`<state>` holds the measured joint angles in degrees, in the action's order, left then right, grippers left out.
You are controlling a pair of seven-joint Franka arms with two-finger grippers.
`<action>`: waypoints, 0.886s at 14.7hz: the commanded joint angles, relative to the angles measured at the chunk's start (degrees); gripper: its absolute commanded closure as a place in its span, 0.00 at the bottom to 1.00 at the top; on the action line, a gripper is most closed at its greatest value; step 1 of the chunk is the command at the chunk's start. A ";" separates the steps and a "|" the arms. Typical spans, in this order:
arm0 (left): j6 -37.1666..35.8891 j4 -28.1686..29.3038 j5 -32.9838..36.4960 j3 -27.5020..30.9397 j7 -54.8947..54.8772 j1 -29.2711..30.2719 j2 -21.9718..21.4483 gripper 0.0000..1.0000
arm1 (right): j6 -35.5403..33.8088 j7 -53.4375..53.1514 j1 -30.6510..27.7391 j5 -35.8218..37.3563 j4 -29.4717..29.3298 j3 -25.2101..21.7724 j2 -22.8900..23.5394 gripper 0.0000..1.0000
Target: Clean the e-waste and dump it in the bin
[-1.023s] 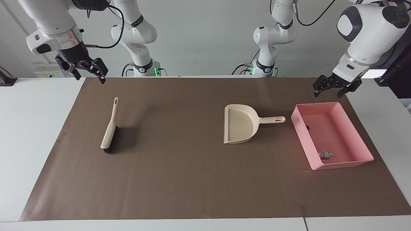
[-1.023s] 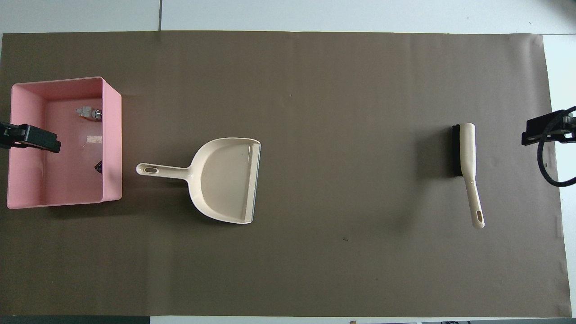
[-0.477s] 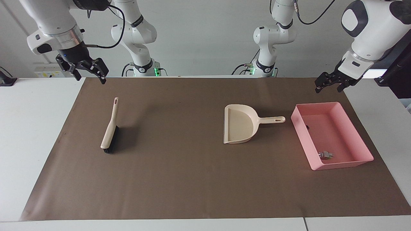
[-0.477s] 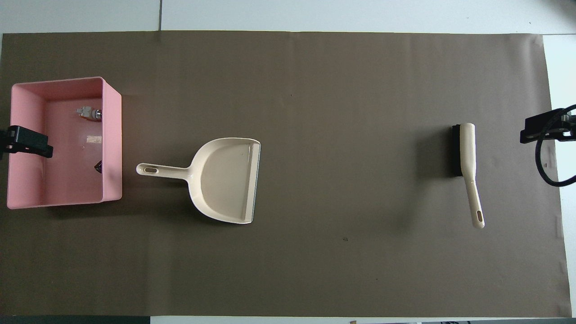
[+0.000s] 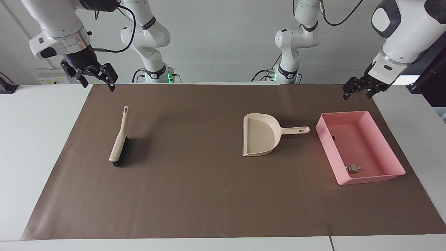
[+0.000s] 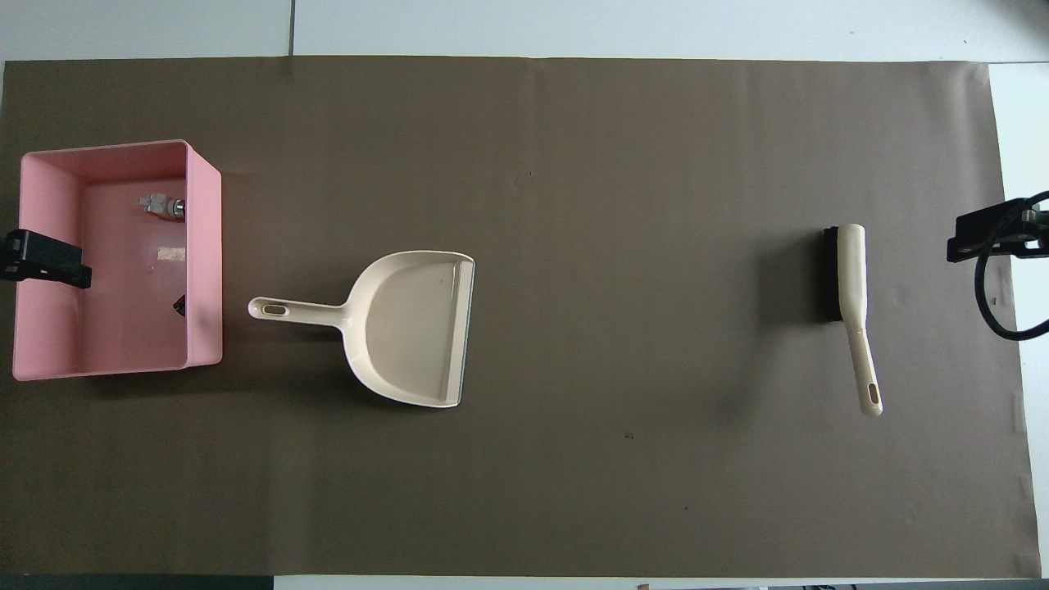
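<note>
Matt brown paper sheet [image 5: 209, 195] covers the smooth white worktop [image 5: 31, 139]; the pink bin [image 5: 392, 150] and beige dustpan [image 5: 259, 137] look like plastic (slightly glossy); the brush [image 5: 118, 143] has dark bristles.

Two high opposed views, shared table [image 5: 21, 146]

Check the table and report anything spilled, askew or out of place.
Nothing stands out. Both e-waste bits, the white-grey one and the black one, lie inside the pink bin. The dustpan and brush lie flat on the brown mat, with nothing spilled.
</note>
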<state>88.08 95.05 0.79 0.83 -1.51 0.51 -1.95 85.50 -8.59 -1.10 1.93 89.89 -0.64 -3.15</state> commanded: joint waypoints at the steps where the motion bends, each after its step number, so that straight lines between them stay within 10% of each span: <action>1: 0.77 2.15 -0.44 -0.30 2.39 0.45 -2.18 0.02 | -0.34 1.38 -0.22 -0.96 -0.24 0.02 -0.11 0.00; 4: 0.78 2.07 -0.44 -0.39 2.39 0.37 -2.18 0.02 | -0.25 1.20 6.98 -0.87 -0.41 -6.89 -0.11 0.00; 13: 0.08 1.80 -0.44 -0.30 2.22 0.19 -2.09 0.02 | -0.60 1.20 1.72 -0.87 -0.41 -1.12 -0.19 0.00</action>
<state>88.09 95.27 0.79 0.68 0.19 0.49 -2.54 85.51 -8.49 1.72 1.91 89.88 -2.39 -3.14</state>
